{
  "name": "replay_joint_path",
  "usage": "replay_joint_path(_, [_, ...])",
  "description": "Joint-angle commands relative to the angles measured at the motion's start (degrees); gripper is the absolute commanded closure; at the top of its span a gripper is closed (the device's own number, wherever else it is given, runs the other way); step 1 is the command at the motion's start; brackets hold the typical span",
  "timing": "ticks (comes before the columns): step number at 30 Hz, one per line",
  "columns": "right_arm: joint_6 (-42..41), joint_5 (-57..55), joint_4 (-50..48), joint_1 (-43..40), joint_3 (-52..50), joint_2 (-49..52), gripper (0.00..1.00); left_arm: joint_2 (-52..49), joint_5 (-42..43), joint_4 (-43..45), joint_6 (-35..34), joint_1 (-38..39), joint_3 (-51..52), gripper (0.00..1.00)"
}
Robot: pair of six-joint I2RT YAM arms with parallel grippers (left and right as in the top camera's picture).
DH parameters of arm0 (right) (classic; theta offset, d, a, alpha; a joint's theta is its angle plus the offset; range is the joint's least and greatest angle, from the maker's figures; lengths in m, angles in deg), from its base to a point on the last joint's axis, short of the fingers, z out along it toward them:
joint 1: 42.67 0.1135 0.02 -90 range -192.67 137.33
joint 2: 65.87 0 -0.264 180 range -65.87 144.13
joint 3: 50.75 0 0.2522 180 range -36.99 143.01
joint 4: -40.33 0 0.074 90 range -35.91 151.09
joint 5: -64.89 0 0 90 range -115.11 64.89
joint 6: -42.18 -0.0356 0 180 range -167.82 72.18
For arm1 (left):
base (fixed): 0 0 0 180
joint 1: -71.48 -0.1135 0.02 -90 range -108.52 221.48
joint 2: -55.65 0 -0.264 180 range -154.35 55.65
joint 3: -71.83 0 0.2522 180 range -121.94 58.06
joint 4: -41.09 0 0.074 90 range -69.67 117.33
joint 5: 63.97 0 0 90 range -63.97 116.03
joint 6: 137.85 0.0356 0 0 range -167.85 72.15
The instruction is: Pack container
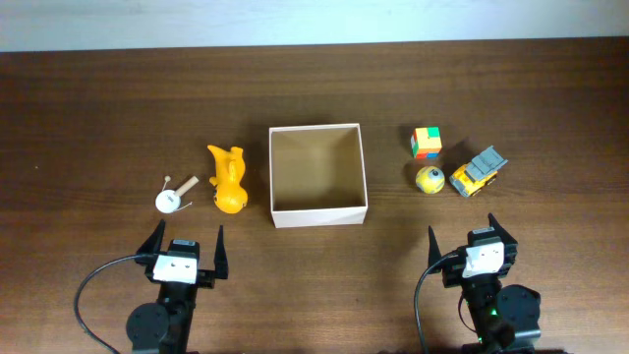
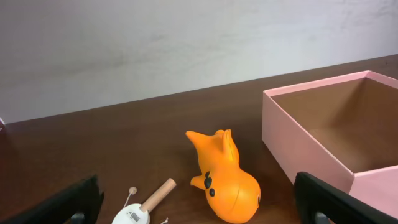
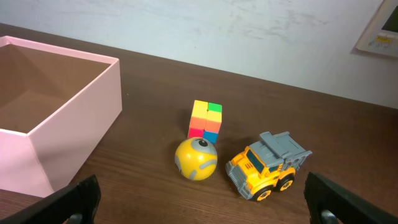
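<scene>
The container (image 1: 318,212) is a square, shallow pink-walled box with a tan inside, at the table's middle; it holds nothing. It also shows in the left wrist view (image 2: 292,140) and the right wrist view (image 3: 74,118). Left of it lie an orange duck-like toy (image 1: 228,180) (image 2: 229,180) and a small white toy with a wooden handle (image 1: 173,196) (image 2: 142,208). Right of it are a coloured cube (image 1: 426,142) (image 3: 206,120), a yellow ball (image 1: 428,180) (image 3: 196,158) and a yellow toy truck (image 1: 478,172) (image 3: 267,165). My left gripper (image 1: 184,244) and right gripper (image 1: 473,236) are open and empty, near the front edge.
A pale wall runs behind the table's far edge. A white panel (image 3: 380,28) hangs on it at the right.
</scene>
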Motion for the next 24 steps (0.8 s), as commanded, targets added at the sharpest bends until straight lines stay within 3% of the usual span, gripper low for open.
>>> replay_joint_path(1, [0.4,0.7,0.0,-0.4,-0.5,-0.6,0.01,0.5,-0.4,-0.2,0.9,-0.2,0.3,0.01])
replay_joint_path(16, [0.4,0.9,-0.1,-0.4,-0.5,-0.6,0.01,0.5,-0.4,-0.2,0.9,-0.2,0.3,0.01])
replay_joint_path(24, [0.3,22.4,-8.6,-0.4,-0.5,-0.6,0.01,0.5,-0.4,-0.2,0.9,-0.2,0.3,0.01])
